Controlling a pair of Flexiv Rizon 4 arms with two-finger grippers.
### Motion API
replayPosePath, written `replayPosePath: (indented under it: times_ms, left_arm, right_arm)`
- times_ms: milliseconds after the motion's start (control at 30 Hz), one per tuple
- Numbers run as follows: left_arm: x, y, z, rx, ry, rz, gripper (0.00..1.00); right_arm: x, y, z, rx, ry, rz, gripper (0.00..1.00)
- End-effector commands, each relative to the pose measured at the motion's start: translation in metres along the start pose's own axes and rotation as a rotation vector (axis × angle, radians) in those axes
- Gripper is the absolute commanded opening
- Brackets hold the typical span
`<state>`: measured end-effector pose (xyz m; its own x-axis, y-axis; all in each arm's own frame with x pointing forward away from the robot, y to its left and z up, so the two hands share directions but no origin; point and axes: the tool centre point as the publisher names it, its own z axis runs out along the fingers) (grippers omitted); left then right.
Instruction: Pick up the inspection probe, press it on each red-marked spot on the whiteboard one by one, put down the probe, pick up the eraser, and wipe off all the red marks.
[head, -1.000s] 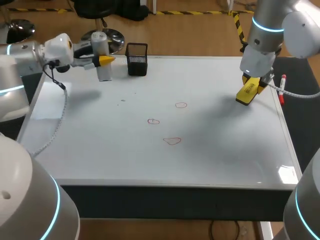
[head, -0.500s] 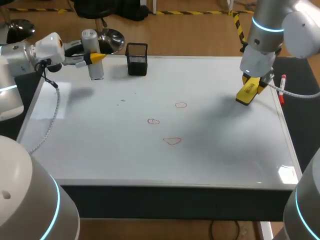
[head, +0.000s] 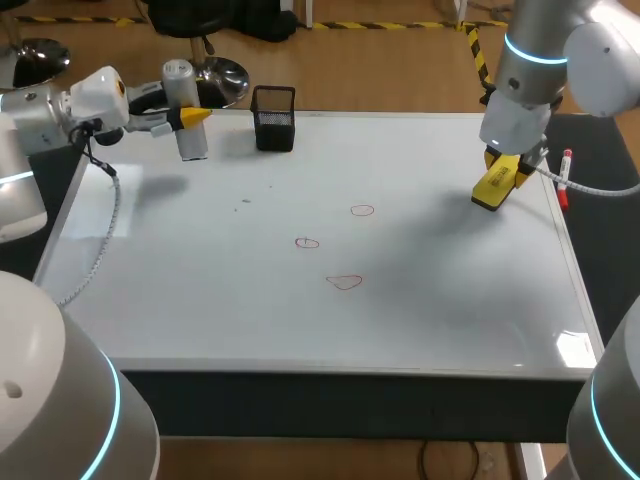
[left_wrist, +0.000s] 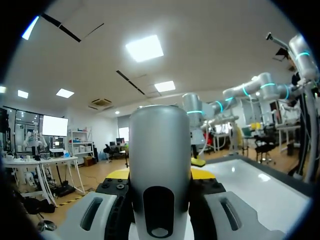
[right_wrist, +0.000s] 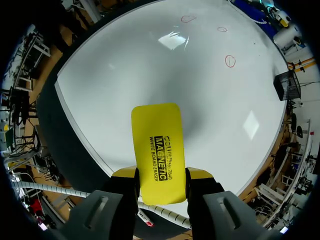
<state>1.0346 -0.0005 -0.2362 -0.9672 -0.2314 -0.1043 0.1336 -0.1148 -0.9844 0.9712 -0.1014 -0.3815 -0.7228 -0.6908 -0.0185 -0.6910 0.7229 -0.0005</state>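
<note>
The grey cylindrical probe (head: 187, 110) stands upright over the whiteboard's (head: 450, 300) far left corner, with my left gripper (head: 196, 117) shut on it. In the left wrist view the probe (left_wrist: 160, 150) fills the space between the fingers of the left gripper (left_wrist: 160, 176). My right gripper (head: 500, 180) holds the yellow eraser (head: 495, 187) tilted just above the board's far right part. The right wrist view shows the eraser (right_wrist: 157, 150) clamped in the right gripper (right_wrist: 161, 181). Three red marks (head: 362, 210) (head: 307, 242) (head: 344, 282) lie near the board's middle, and the red marks (right_wrist: 229, 61) also appear ahead of the eraser.
A black mesh pen cup (head: 274, 118) stands at the far edge, right of the probe. A red marker (head: 566, 180) lies along the board's right rim, close to my right gripper. A cable (head: 110, 230) hangs from my left arm over the board's left side.
My left gripper carried the probe left and toward the far edge, then stopped. The right arm and eraser have not moved.
</note>
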Motion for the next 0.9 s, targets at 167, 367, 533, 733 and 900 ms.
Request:
replayPosePath:
  times_ms: [167,367,533,733,900]
  left_arm:
    - [0.001,-0.001,0.0,0.0,-0.001,0.002,0.0]
    - [0.001,-0.001,0.0,0.0,-0.001,0.002,0.0]
    - [0.001,-0.001,0.0,0.0,-0.001,0.002,0.0]
    - [0.001,-0.001,0.0,0.0,-0.001,0.002,0.0]
    - [0.001,-0.001,0.0,0.0,-0.001,0.002,0.0]
  right_arm:
    - [-0.02,0.03,-0.007,-0.034,0.002,-0.133,0.0]
    - [-0.043,0.058,-0.013,-0.058,0.017,-0.256,0.0]
    - [-0.065,0.084,-0.019,-0.057,0.005,-0.339,0.0]
    - [-0.094,0.123,-0.011,-0.057,0.011,-0.419,0.0]
    - [-0.116,0.155,-0.004,-0.078,-0.012,-0.472,0.0]
